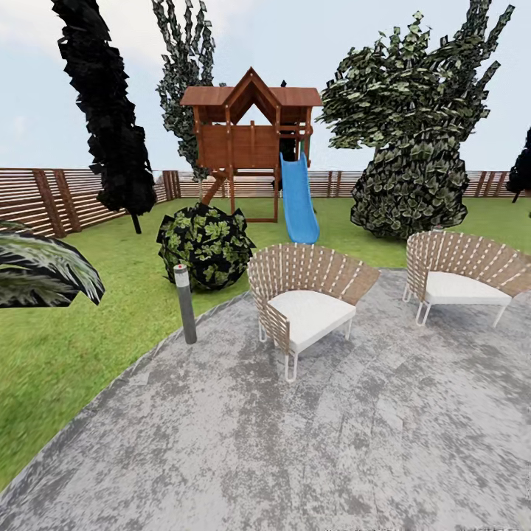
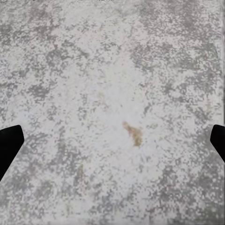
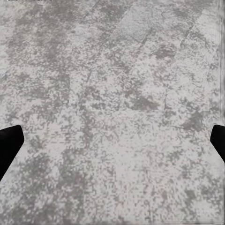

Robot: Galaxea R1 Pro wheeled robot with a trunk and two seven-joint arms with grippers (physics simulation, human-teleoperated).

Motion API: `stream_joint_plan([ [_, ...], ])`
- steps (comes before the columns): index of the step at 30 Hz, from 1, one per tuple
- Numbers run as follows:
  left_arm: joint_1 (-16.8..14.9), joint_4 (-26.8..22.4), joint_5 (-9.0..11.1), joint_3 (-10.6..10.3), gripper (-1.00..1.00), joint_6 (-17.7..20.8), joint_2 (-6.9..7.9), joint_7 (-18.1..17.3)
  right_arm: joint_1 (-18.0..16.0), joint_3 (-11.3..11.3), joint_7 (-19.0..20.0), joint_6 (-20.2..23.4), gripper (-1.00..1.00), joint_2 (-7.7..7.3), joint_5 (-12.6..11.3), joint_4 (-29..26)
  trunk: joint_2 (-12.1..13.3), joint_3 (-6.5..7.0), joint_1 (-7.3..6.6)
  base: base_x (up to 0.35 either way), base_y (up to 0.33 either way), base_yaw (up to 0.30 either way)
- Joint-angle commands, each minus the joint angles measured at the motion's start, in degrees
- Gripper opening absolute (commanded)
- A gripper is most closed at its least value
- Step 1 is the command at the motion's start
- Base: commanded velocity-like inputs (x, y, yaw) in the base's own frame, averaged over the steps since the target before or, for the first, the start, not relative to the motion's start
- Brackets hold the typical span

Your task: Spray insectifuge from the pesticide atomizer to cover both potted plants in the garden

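While both claws [image 2: 112,140] [image 3: 112,140] gape wide over grey patio [image 1: 332,442] | empty | lawn [image 1: 88,346] leftward

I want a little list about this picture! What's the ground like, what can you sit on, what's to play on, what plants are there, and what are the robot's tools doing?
Ground: grey paved patio, lawn to its left
Seats: two slatted chairs with white cushions, near chair and far chair
Play: wooden playhouse with blue slide
Plants: round leafy bush, big shrub, dark tall tree
Post: short grey lamp post at the patio edge
Fence: brown slatted fence behind
Left tool: open, over bare paving
Right tool: open, over bare paving
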Motion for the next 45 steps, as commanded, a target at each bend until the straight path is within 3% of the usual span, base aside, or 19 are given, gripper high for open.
stream_joint_plan([
  [1,-0.02,0.03,0.0,0.04,1.0,-0.16,0.02,0.01,-0.05,-0.08,-0.02,-0.15,1.0,0.01,-0.01,0.02,-0.03,-0.05,0.0,0.0,0.0,-0.249],
  [14,-0.01,0.06,0.25,0.06,1.0,-0.13,0.04,0.01,-0.04,-0.29,-0.11,-0.16,1.0,0.01,-0.17,0.01,-0.03,-0.05,0.0,-0.044,0.031,-0.29],
  [35,-0.01,0.06,-0.01,0.06,1.0,-0.05,0.61,0.09,-0.05,-0.35,-0.11,-0.1,1.0,0.01,-0.25,-0.33,-0.03,-0.33,0.0,-0.225,0.212,-0.3],
  [45,-0.01,0.07,-0.01,0.05,1.0,-0.13,0.66,0.09,-0.04,-0.35,-0.11,-0.17,1.0,-0.06,-0.24,-0.47,-0.03,-0.56,0.0,-0.039,0.235,-0.299],
])
